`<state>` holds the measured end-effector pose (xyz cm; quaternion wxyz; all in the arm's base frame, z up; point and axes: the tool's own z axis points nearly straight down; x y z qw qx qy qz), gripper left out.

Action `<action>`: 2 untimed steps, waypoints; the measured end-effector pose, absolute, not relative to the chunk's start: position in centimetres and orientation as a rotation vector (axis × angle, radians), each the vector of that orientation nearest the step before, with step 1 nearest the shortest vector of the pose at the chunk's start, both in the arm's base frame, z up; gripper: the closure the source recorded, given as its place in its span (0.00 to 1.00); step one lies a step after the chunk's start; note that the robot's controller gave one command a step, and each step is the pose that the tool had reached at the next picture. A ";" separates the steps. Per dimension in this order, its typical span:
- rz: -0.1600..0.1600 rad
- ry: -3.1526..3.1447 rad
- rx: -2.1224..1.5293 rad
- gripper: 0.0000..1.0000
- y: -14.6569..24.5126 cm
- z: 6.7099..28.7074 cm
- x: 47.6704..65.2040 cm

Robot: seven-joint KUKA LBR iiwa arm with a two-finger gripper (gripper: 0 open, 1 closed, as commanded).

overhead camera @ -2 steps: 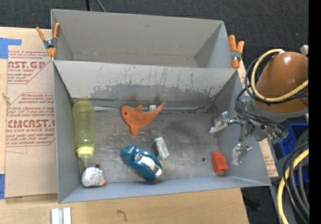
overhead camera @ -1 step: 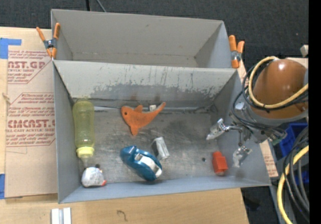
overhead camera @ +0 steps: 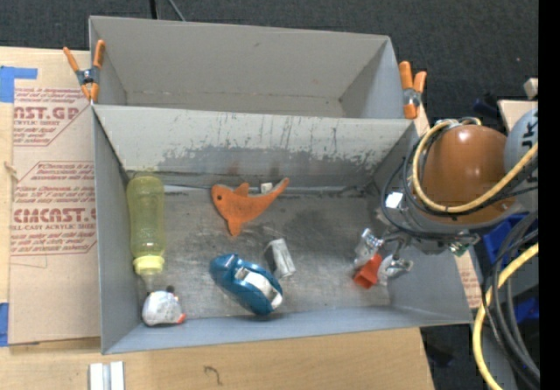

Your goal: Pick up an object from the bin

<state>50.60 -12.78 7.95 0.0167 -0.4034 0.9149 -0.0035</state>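
Red plastic is what the fingers are pressed on: a small red piece is pinched at their tips, low over the floor of the grey metal bin and close to its right-hand wall. The gripper is carried under the orange-brown wrist cover. Nearest to the fingers, on their left in the view, a small silvery item is found. Just beyond it lies a blue and white object, perhaps a tape dispenser. An orange plastic shape is set farther up and left of the fingers. A yellow-green bottle and a white lump with a red spot are well apart from them at the far side. The grasp is judged to be made and the lift not yet done. A straight rise is called for next, with the pinch kept firm, since the piece is held only at the tips and could be lost.
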 end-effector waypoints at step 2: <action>0.005 2.673 -1.650 1.00 -10.5 24.3 51.9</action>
